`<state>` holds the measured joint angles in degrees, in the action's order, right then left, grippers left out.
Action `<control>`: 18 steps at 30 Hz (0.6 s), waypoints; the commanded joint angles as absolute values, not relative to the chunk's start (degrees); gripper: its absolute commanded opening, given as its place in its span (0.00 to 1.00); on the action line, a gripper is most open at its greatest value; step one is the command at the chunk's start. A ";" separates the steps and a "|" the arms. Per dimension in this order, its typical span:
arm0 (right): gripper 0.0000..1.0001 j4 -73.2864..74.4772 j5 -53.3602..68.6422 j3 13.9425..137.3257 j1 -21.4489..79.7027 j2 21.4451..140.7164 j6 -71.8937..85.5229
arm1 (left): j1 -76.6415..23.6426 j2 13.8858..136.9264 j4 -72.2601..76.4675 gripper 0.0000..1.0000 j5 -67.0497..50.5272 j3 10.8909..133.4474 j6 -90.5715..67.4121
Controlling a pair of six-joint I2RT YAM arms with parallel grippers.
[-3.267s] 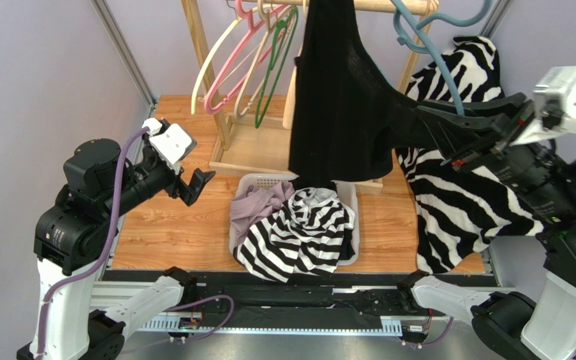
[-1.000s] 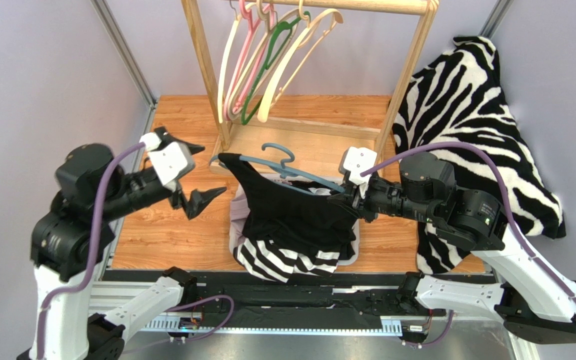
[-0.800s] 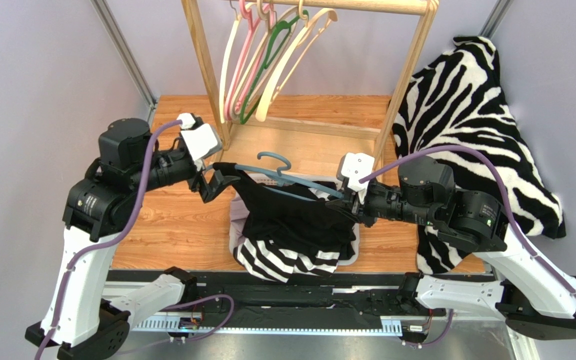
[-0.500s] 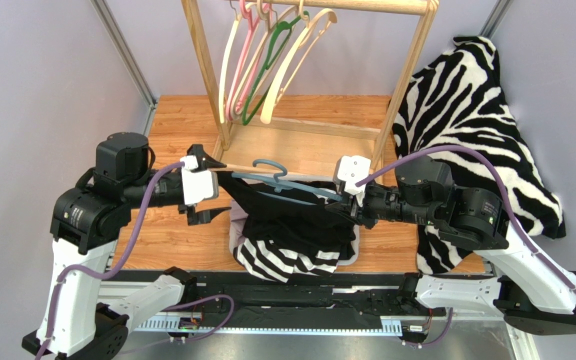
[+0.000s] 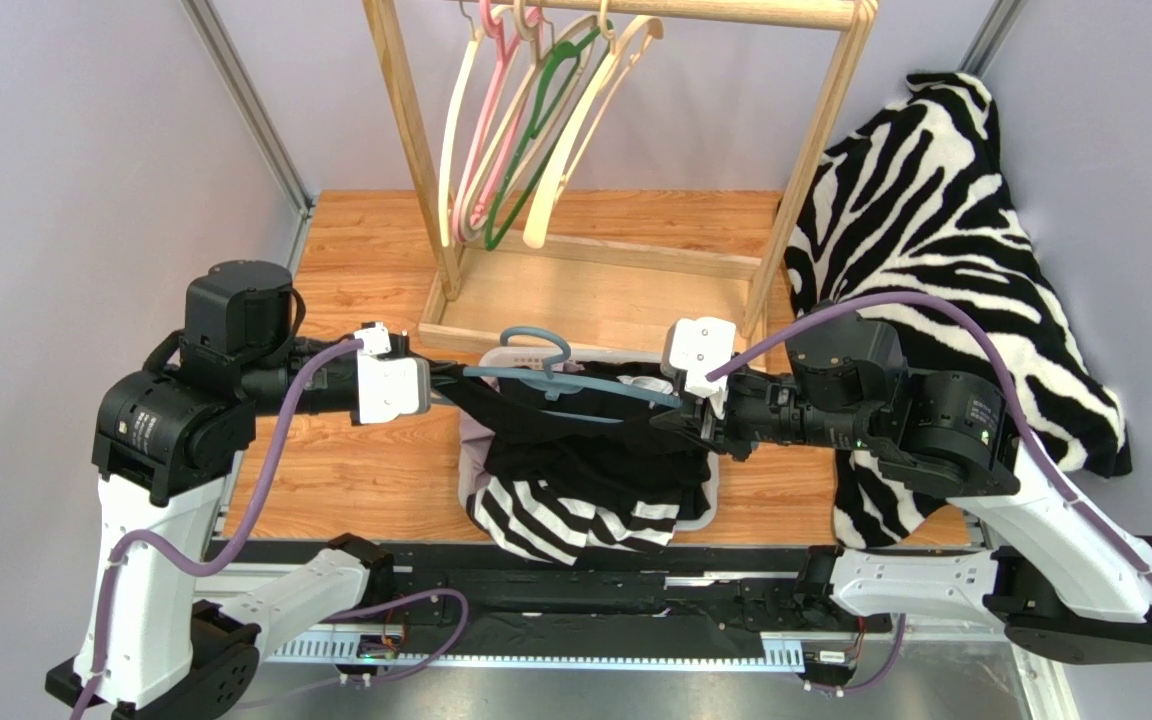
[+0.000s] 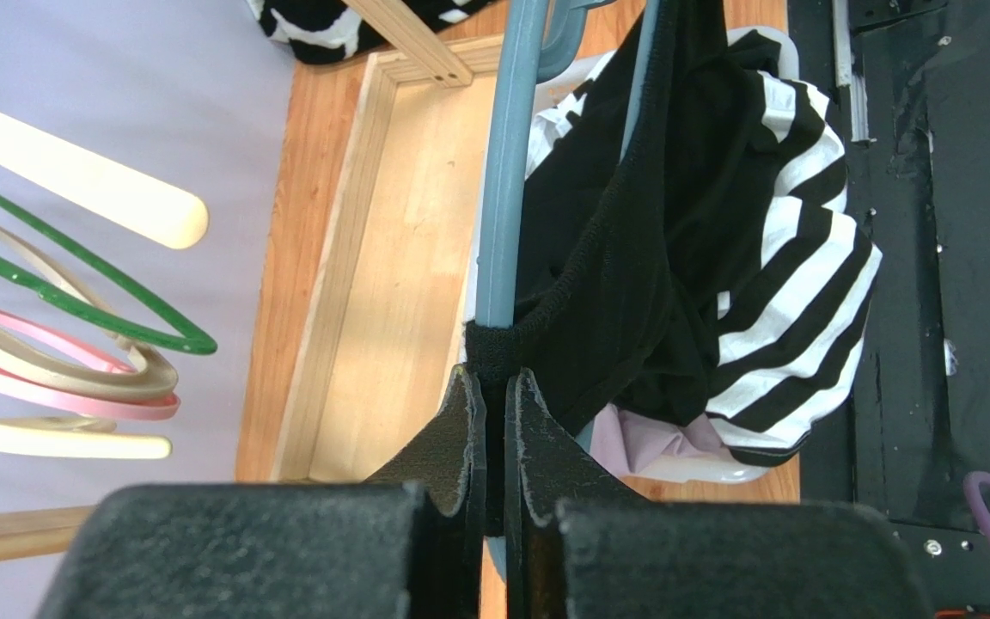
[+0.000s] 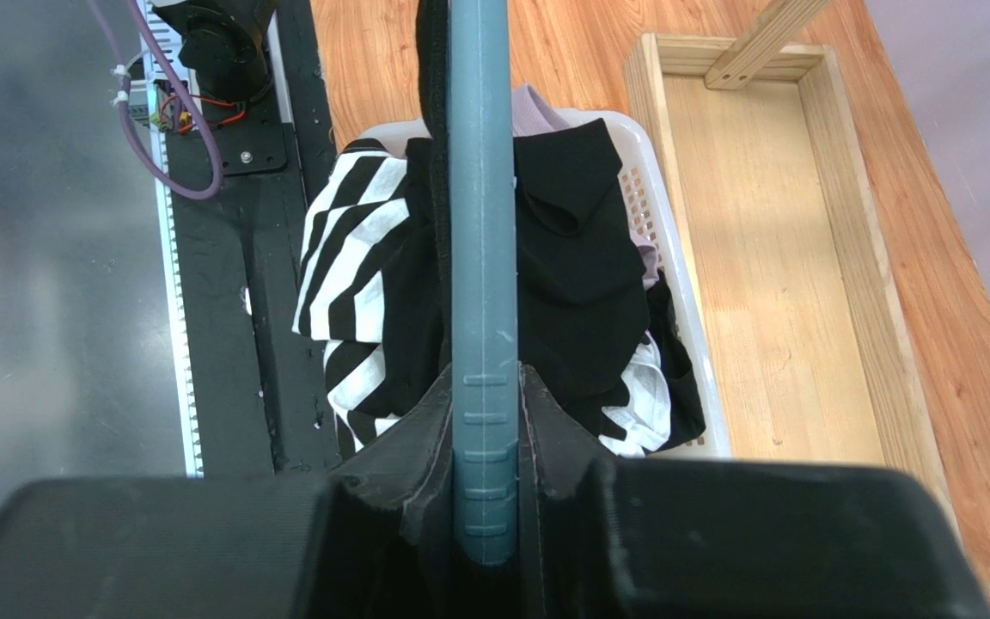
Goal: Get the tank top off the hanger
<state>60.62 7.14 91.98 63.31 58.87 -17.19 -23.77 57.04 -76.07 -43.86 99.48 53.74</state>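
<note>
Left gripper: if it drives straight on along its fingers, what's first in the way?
The left gripper is shut on the strap of the tank top. Directly past its tips is the end of the blue hanger, so it would likely push into that first. Depth beyond is unclear.

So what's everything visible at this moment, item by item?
tank top: one, black, draped on the hanger over the basket
hanger: one, blue-grey, held level above the basket
basket: one, white, front middle of the table
striped garment: one, black and white, in the basket
lilac garment: one, in the basket, mostly covered
rack: one, wooden, behind the basket
spare hangers: several, cream, pink and green, on the rack
zebra cloth: one, black and white, right side
table: one, wood-toned
left fingers: black, shut on the tank top's edge
right fingers: black, shut on the hanger
</note>
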 commanded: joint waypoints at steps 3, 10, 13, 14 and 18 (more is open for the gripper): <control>0.31 55.20 4.48 92.81 63.28 60.20 -19.69 | -23.99 56.95 -78.31 0.00 -48.60 100.72 53.97; 0.47 53.96 9.48 97.11 63.46 65.65 -19.34 | -23.91 57.74 -73.57 0.00 -48.25 102.65 48.26; 0.46 53.53 11.24 97.74 63.54 67.23 -18.46 | -23.91 57.57 -72.86 0.00 -48.16 103.27 47.29; 0.44 53.18 12.03 97.47 63.54 67.41 -18.11 | -23.91 57.48 -72.60 0.00 -47.99 103.27 46.50; 0.33 50.19 15.20 94.93 63.90 67.59 -16.00 | -23.99 57.13 -71.64 0.00 -47.81 103.01 45.62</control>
<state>55.57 11.03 95.26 63.35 68.18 -18.00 -23.75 57.74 -74.85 -45.36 101.21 48.01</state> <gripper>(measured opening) 0.381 0.029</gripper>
